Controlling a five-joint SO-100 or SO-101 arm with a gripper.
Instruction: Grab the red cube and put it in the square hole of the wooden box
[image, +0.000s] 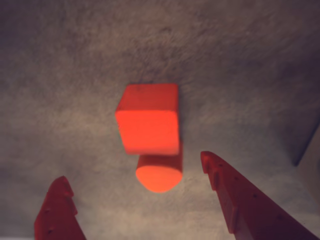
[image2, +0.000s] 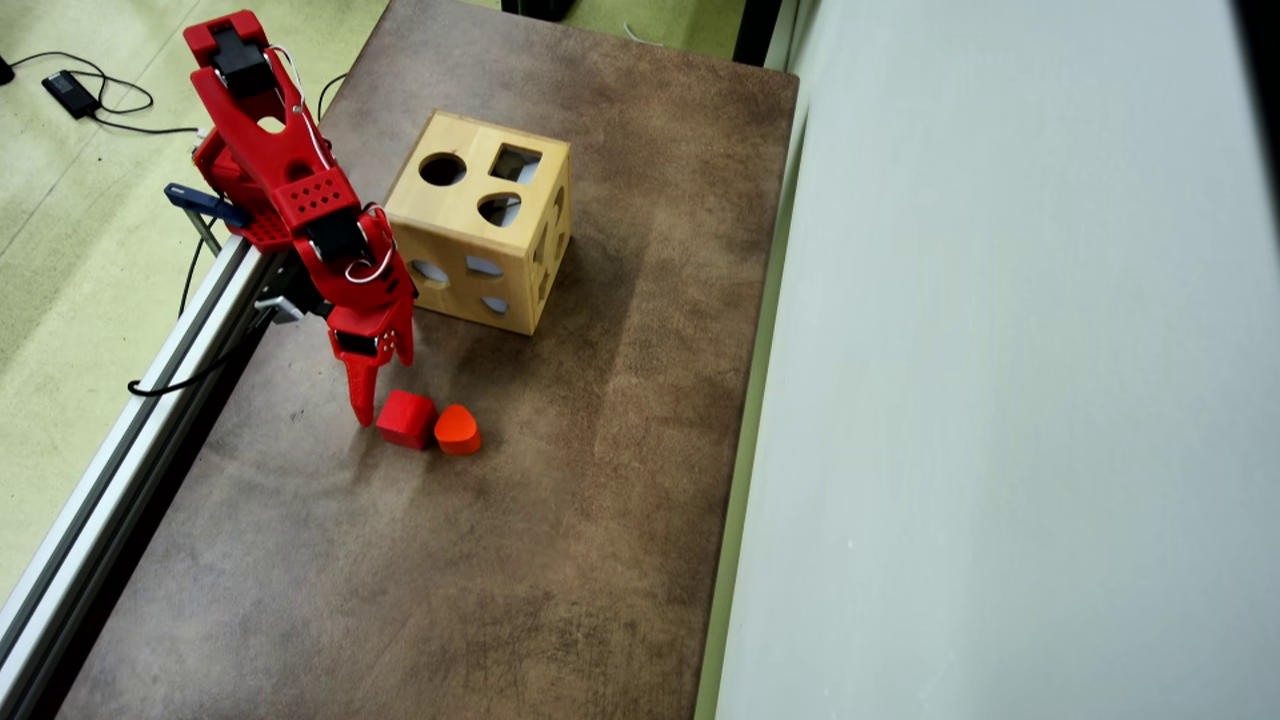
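Claw (image: 137, 195) spread wide, empty, above surface (image2: 560, 520). Red cube (image: 149, 126) at 12 o'clock in wrist view, ahead of fingertips, touching orange block (image: 159, 174) lying between.

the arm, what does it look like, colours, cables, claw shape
The arm is bright red plastic with black motor blocks, one perforated plate and thin white cables looped along it. The claw is red too, with two tapering pointed fingers bearing small holes and notched inner edges.
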